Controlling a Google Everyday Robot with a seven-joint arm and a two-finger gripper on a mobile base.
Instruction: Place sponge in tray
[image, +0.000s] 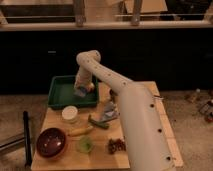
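A green tray (62, 92) sits at the back left of the wooden table. My gripper (82, 90) hangs over the tray's right part at the end of my white arm (107, 75). A pale bluish and orange sponge (84, 90) sits at the gripper tip, low over the tray floor; I cannot tell if it rests on the tray.
On the table (100, 145) stand a white cup (69, 114), a dark red bowl (51, 142), a banana (80, 131), a green item (97, 122), a lime-green object (85, 145), a crumpled bag (111, 111) and dark berries (116, 145). A black pole (27, 137) stands at the left.
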